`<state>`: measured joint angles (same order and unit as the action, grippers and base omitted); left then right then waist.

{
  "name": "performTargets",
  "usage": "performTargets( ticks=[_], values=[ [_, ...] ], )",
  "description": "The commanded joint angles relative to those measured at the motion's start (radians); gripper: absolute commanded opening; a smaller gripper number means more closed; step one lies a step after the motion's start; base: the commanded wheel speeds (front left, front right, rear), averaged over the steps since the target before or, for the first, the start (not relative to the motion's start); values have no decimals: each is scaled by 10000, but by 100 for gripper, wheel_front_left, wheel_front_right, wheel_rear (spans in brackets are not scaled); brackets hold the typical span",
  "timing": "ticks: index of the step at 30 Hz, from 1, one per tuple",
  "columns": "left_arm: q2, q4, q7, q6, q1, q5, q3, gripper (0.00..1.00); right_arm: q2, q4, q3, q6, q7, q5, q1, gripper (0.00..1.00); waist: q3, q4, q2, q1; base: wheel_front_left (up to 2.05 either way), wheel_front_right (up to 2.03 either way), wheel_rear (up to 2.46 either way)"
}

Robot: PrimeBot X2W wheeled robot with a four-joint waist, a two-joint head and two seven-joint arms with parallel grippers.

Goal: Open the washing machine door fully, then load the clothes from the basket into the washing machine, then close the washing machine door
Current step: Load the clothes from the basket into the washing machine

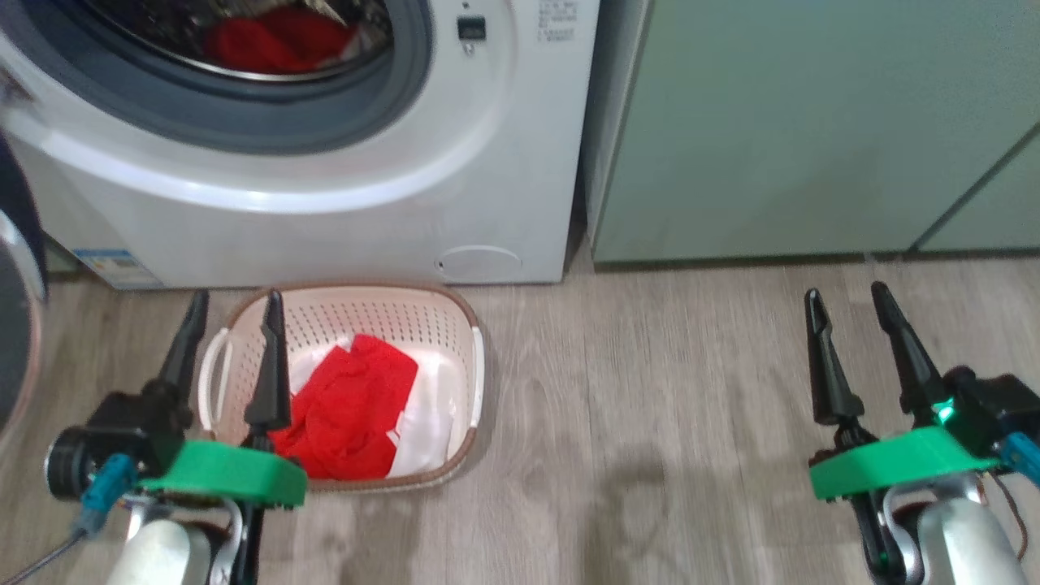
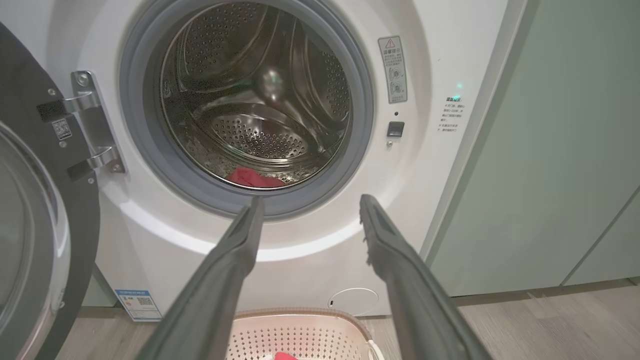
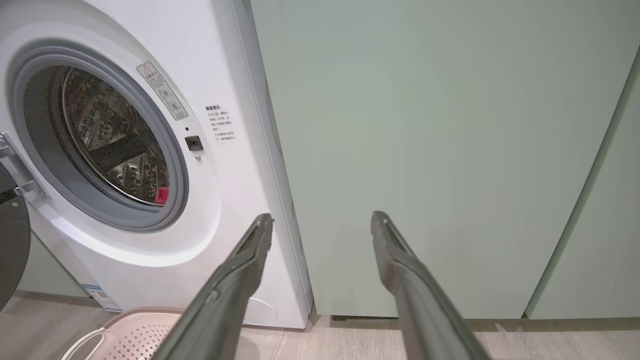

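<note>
Status, camera by camera.

Head: door (image 1: 15, 341) is swung out at the left edge, so step one looks done. The drum mouth is open, and one red piece (image 1: 276, 41) already lies inside the washer (image 1: 325, 203). Basket (image 1: 478, 357) sits on the floor just in front of the washer, below the round flap. Clothes (image 1: 349, 414) are in it, red with white panels, bunched toward the near side. So loading is partway at best: that bundle has to go in, then the door gets shut. Left gripper (image 1: 236, 299) hovers above the basket's left side, fingers spread wide with nothing between them. As far as I can tell it isn't touching the fabric. Right gripper (image 1: 845, 292) is well apart to the right over bare floor, also spread wide and empty.

Left wrist: looks straight into the drum. Door (image 2: 30, 210) hangs open on its hinge at left. Red piece (image 2: 252, 178) sits low at the drum's front lip. Left gripper (image 2: 311, 200) is wide, holding nothing. Basket (image 2: 300, 332) rim is at the bottom edge, with a red scrap of clothes (image 2: 284, 356) just showing.

Right wrist: right gripper (image 3: 321, 216) is wide and empty, pointed at the green cabinet (image 3: 450, 125) beside the washer (image 3: 225, 210). Basket (image 3: 125, 332) corner is at lower left.
</note>
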<state>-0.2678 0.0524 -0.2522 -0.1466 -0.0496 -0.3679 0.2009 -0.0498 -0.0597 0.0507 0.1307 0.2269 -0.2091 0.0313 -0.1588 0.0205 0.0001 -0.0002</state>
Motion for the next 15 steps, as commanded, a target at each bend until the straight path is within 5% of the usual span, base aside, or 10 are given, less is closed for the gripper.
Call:
performTargets(
  ticks=[1, 15],
  values=[
    [-94, 264, -94, 30, -225, 143, -302, 100, -4, 390, -206, 0, -36, 97, 65, 100, 343, -113, -1, 2, 0, 0, 0],
    [-108, -29, -62, -41, 378, 502, 78, 100, -4, 1125, -182, 0, -560, 107, -860, 100, 1197, -221, -1, 2, 0, 0, 0]
  ],
)
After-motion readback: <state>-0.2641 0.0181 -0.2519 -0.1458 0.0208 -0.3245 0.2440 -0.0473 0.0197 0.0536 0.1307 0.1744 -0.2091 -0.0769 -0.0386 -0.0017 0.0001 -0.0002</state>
